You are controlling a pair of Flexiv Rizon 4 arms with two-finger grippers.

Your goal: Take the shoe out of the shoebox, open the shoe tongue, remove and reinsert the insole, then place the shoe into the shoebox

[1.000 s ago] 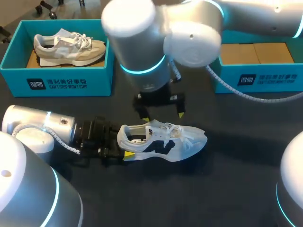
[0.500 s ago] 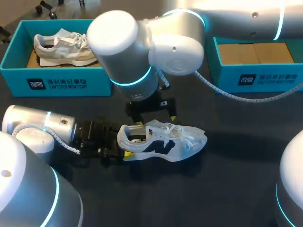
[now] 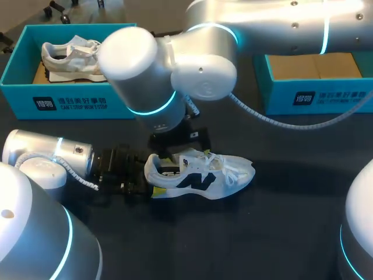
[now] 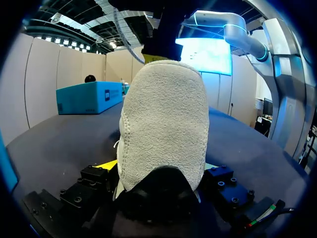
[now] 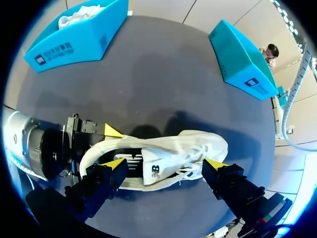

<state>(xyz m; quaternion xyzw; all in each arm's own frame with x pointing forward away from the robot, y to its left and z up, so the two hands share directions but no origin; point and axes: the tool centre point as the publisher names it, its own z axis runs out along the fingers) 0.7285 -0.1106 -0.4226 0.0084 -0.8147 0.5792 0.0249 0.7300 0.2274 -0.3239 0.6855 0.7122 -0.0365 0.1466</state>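
A dark table carries everything. The right arm, the bulkiest thing in the head view, comes in from the right and crosses past the middle, its wrist hanging over the centre of the table. The left arm lies low along the table's left side, pointing toward the middle. Two blue boxes stand along the far edge, well apart: the left box holds a tan and grey shoe, and the right box shows a brown cardboard bottom. Between the arms, out on the table and near neither box, a white shoe with a dark side logo stands on its sole, heel toward the left arm, toe toward the right, laces loose. The right claw is spread wide just above this shoe, one yellow tip by the heel opening and the other by the laces, gripping nothing. The left claw is clamped on the shoe's heel, with a yellow tip showing on each side of it across the head and right wrist views; in the left wrist view the suede heel rises right between its fingers.
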